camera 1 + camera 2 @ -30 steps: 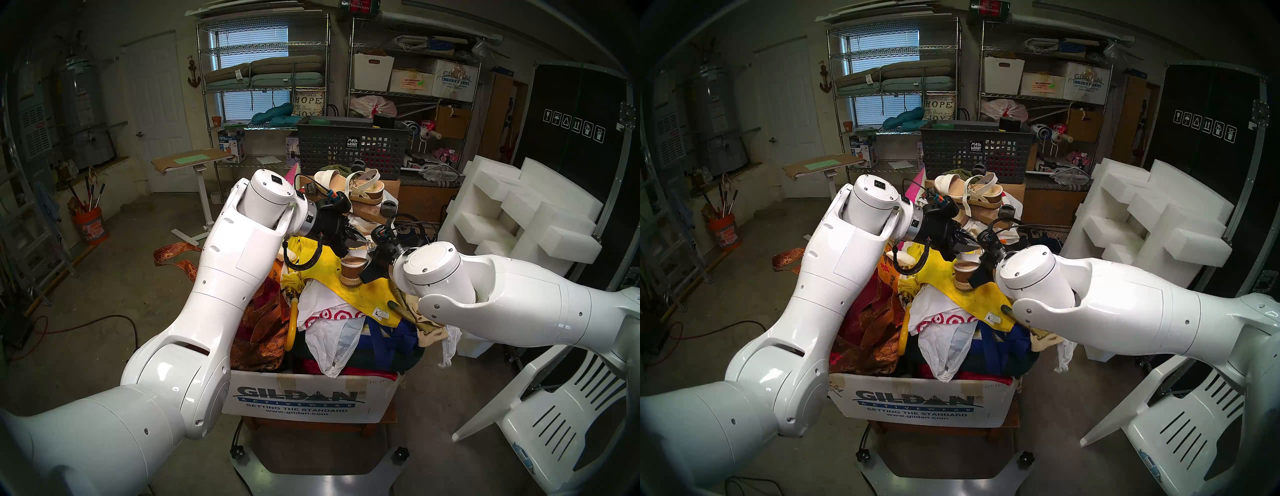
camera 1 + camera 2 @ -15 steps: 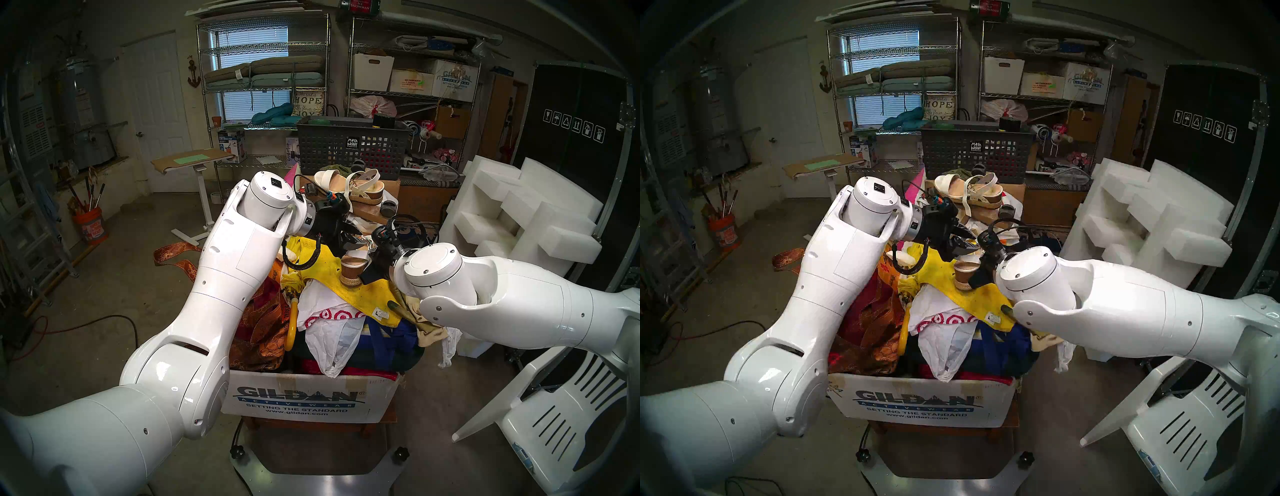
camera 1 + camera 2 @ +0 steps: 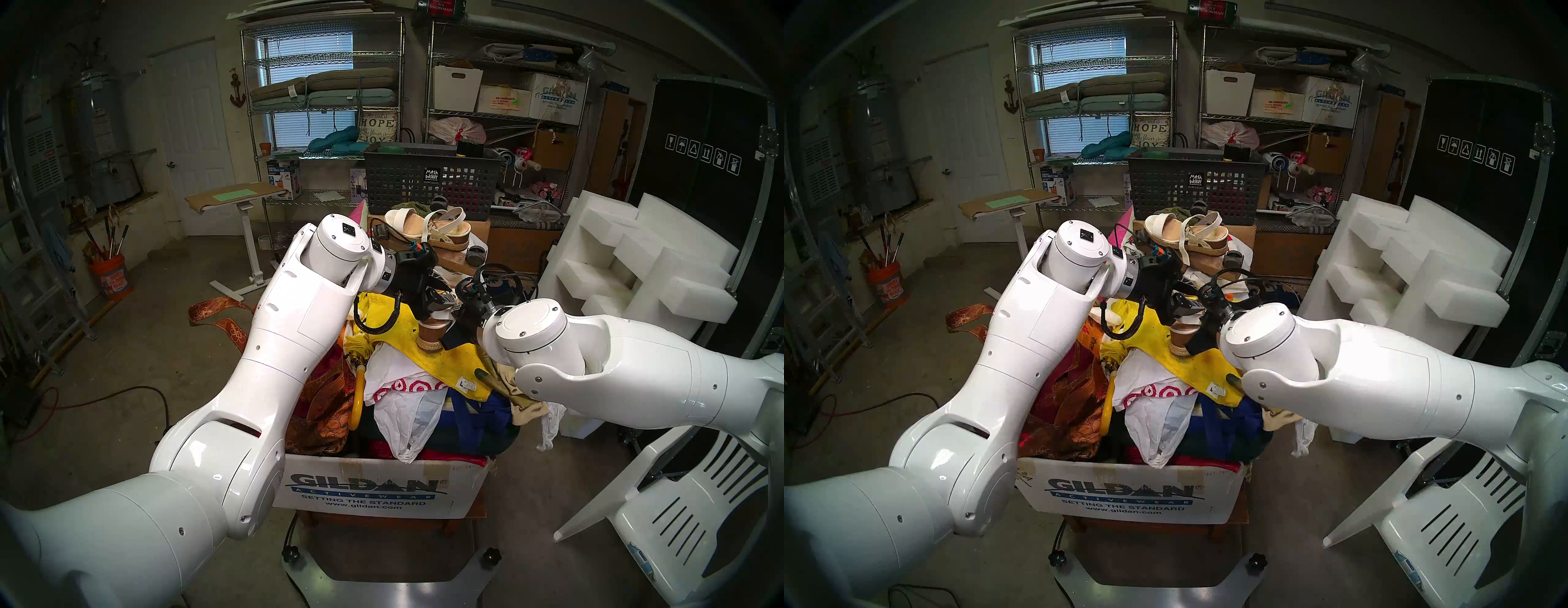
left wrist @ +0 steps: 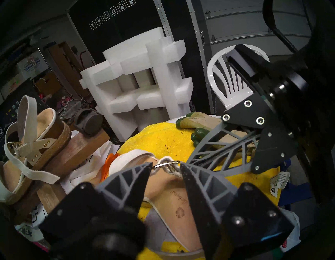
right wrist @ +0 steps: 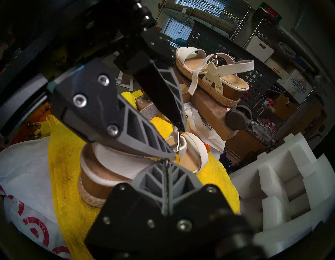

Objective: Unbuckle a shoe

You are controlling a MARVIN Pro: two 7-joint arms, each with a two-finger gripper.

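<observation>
My left pincer [image 4: 165, 166] stands partly open, its tips either side of the small metal buckle [image 4: 166, 164] and gripping nothing that I can make out. The shoe [image 5: 110, 170] sits heel toward me on a yellow towel [image 5: 63, 154] heaped in the box. My right pincer [image 5: 165, 160] is clamped tight, apparently on the strap by the buckle.

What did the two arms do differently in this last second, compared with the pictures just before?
The left arm's elbow and wrist swung toward the right in the head view, and its left pincer, jaws apart, now covers more of the sandal and straddles the metal buckle. Nothing was let go. The right pincer stayed shut at the strap, and the sandal and the twin sandal kept their places.
</observation>
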